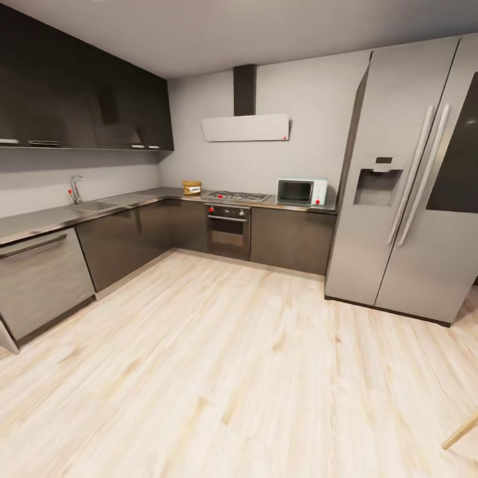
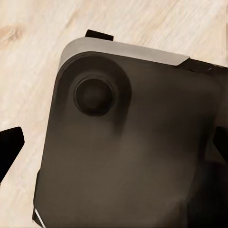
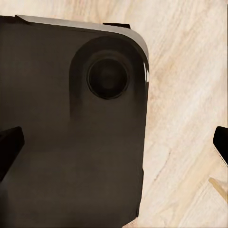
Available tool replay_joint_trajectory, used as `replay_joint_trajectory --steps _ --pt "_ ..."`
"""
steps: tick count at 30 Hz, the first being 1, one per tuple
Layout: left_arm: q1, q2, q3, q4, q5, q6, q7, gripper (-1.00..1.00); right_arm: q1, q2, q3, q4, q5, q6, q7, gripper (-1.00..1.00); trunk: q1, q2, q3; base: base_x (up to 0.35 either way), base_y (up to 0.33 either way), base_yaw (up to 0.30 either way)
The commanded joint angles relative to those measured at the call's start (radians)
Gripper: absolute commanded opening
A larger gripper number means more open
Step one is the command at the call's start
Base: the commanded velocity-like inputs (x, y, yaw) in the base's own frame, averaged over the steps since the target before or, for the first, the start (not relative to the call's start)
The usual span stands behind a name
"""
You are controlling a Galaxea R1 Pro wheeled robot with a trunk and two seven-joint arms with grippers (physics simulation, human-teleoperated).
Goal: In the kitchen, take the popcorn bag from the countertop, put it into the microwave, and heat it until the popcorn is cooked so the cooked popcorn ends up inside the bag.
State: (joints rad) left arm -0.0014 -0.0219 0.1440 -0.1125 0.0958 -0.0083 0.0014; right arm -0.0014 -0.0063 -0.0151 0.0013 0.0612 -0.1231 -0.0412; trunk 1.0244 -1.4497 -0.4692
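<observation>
Across the room, the popcorn bag (image 1: 192, 188) is a small mustard-tan sack standing on the countertop (image 1: 143, 197) in the back corner, left of the hob. The pale mint-blue microwave (image 1: 302, 192) sits on the same worktop at its right end, with its dark door closed. Both are far from me. My left gripper (image 2: 114, 147) hangs open over my dark base, its black fingertips (image 2: 9, 148) wide apart with nothing between them. My right gripper (image 3: 115, 145) is open the same way, its fingertips (image 3: 9, 145) spread above the base and the wood floor.
A tall steel fridge (image 1: 398, 186) stands at the right beside the microwave. The oven (image 1: 228, 229) and gas hob (image 1: 238, 196) sit between bag and microwave. A sink tap (image 1: 75, 189) and dishwasher (image 1: 40, 279) line the left wall. A wooden leg (image 1: 461, 431) pokes in at the lower right.
</observation>
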Motion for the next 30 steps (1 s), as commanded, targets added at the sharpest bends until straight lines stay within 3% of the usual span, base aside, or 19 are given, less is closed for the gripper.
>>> replay_joint_trajectory --steps 1,30 --pt "0.000 0.000 0.002 0.000 0.010 -0.001 0.000 1.00 0.000 0.000 -0.002 0.000 0.007 -0.003 -0.003 1.00 0.001 0.000 -0.001 0.325 0.000 0.000" --pt "0.000 0.000 0.003 0.000 0.010 -0.007 0.001 1.00 0.000 -0.002 0.000 0.000 0.009 -0.004 -0.003 1.00 0.001 0.000 -0.001 0.325 0.000 0.000"
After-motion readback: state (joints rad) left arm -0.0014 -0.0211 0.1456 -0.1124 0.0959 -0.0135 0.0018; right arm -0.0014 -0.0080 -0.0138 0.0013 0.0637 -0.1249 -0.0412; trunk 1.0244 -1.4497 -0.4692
